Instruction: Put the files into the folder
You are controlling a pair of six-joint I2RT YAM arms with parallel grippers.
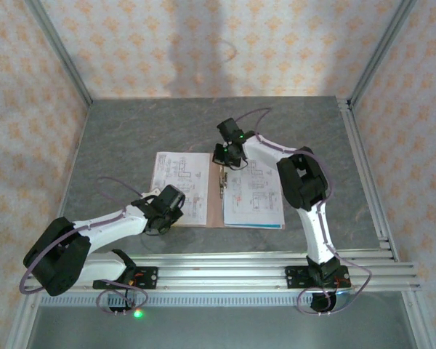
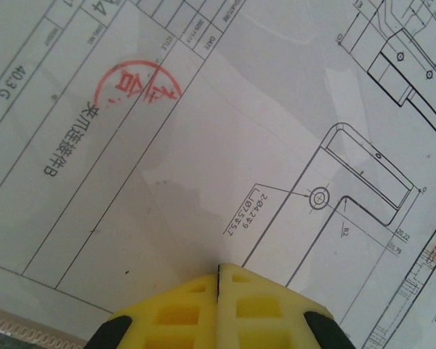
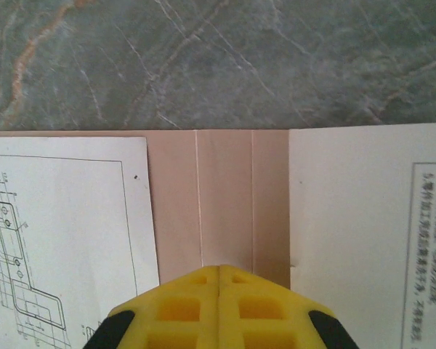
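Pinkish-brown card folder (image 1: 216,207) lies open and flat on the grey marbled table (image 3: 218,58), its spine running away from the arm bases.

Files, all placed relative to the folder:
- White drawing sheet (image 1: 180,182) on the left half, lying just within the folder's left edge. Black line drawings, a title block and a round red stamp (image 2: 136,83) show in the left wrist view.
- White stack (image 1: 254,193) on the right half, the top sheet printed with drawings and text.
- Teal-blue sheet (image 1: 256,225) under that stack. A thin strip of it peeks out along the folder's near edge.
- A bare strip of card with two straight creases shows between the two lots of paper in the right wrist view.

Left gripper (image 2: 219,275): at the folder's near-left corner, over the drawing sheet beside its title block. Yellow fingers (image 2: 182,309) pressed together, with a hairline seam between them. Cannot tell whether their tips press on the paper or sit just above it.

Right gripper (image 3: 219,275): over the far end of the folder's spine, midway between the drawing sheet and the stack. Jaws together with nothing between them. The bare card lies straight ahead of the tips, and the table lies beyond the folder's far edge.
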